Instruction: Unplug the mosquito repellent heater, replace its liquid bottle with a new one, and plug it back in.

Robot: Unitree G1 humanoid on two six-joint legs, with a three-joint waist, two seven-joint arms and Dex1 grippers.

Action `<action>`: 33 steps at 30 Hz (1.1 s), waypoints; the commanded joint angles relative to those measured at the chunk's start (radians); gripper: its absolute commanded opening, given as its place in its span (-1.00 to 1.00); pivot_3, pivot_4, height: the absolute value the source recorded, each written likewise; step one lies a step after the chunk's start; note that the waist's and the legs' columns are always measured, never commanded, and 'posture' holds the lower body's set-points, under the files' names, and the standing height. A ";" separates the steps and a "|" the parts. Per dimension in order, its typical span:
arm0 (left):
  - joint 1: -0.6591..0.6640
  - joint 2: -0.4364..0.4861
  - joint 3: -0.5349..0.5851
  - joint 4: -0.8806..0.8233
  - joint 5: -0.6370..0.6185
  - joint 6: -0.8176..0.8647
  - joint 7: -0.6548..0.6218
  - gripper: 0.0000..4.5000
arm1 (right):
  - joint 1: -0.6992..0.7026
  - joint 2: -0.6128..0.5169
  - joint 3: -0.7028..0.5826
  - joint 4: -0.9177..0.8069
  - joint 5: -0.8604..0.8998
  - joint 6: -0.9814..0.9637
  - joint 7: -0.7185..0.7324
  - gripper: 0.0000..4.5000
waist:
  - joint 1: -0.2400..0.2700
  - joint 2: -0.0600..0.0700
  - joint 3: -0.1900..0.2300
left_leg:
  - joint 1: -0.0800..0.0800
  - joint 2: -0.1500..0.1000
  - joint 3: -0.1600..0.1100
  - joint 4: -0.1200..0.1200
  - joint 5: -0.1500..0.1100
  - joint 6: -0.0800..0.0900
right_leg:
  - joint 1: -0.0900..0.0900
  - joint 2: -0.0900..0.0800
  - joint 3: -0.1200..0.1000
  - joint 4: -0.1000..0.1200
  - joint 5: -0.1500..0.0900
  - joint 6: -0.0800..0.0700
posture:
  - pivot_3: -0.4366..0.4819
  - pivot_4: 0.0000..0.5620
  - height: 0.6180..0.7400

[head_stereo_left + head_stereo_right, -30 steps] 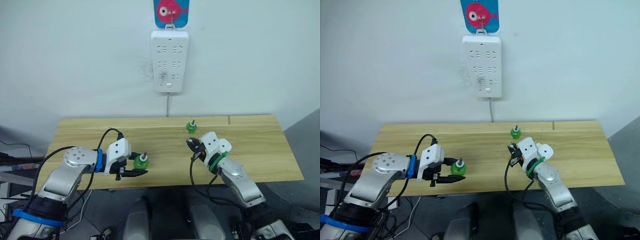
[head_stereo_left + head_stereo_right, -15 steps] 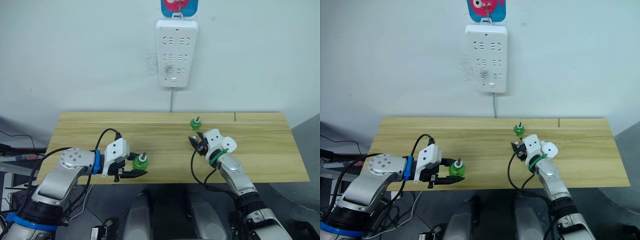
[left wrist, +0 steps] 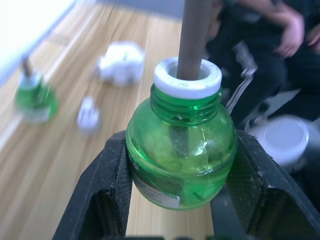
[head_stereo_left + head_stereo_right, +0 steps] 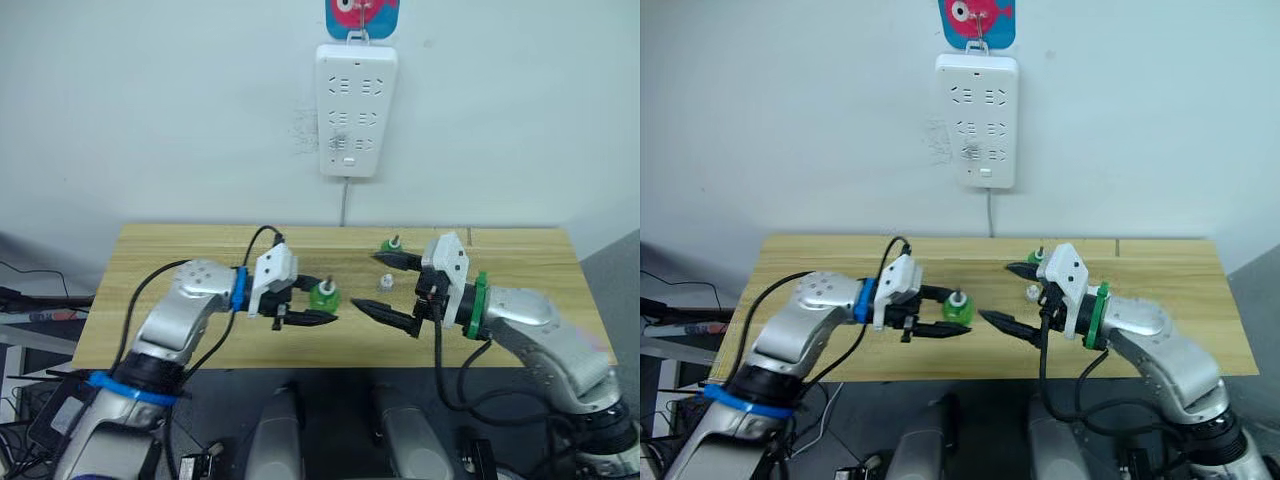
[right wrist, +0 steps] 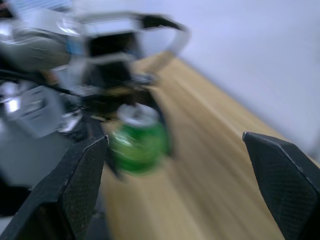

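Note:
My left gripper (image 4: pixel 320 302) is shut on a green liquid bottle (image 4: pixel 322 294) with a white collar and a brown wick, holding it upright over the middle of the wooden table (image 4: pixel 180 260). My right gripper (image 4: pixel 367 280) faces it from the right with its jaws wide open and nothing between them. A small white piece (image 4: pixel 385 284) lies on the table between its fingers' lines. A second green bottle (image 4: pixel 390 245) stands just behind. In the left wrist view a white rounded lump, apparently the mosquito repellent heater (image 3: pixel 121 62), lies on the table farther off.
A white power strip (image 4: pixel 357 95) hangs on the wall above the table's back edge, its cord running down. The table's left and right ends are bare wood. A person's hand (image 3: pixel 292 32) and dark clothing appear beyond the table's front edge.
My right gripper has opened and turned to face left, releasing the small white piece it held. My left gripper has carried the green bottle rightward toward the middle. The camera has also shifted.

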 commanded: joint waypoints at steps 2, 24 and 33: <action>-0.072 -0.055 -0.011 0.016 -0.030 -0.027 -0.023 0.00 | -0.057 0.011 -0.005 -0.035 0.043 0.064 -0.028 1.00 | -0.006 -0.002 -0.015 | 0.000 0.000 -0.001 0.000 0.000 0.000 | 0.000 0.000 -0.001 0.000 0.002 -0.004 | -0.35 -0.35 1.00; -0.078 -0.062 -0.004 -0.048 -0.053 -0.004 -0.024 0.00 | -0.069 0.041 0.064 0.042 -0.102 -0.050 0.009 -0.63 | -0.028 -0.002 -0.063 | 0.000 -0.001 -0.002 0.008 0.000 0.000 | 0.000 0.000 -0.001 0.008 0.002 -0.004 | -0.30 -0.46 1.00; -0.087 -0.067 0.013 -0.052 -0.076 0.040 -0.003 0.15 | -0.080 0.049 0.024 0.047 -0.075 -0.033 0.016 -0.63 | -0.028 -0.002 -0.065 | 0.000 -0.001 -0.003 0.009 0.000 0.000 | 0.001 0.000 -0.001 0.008 0.003 -0.004 | -0.30 -0.46 1.00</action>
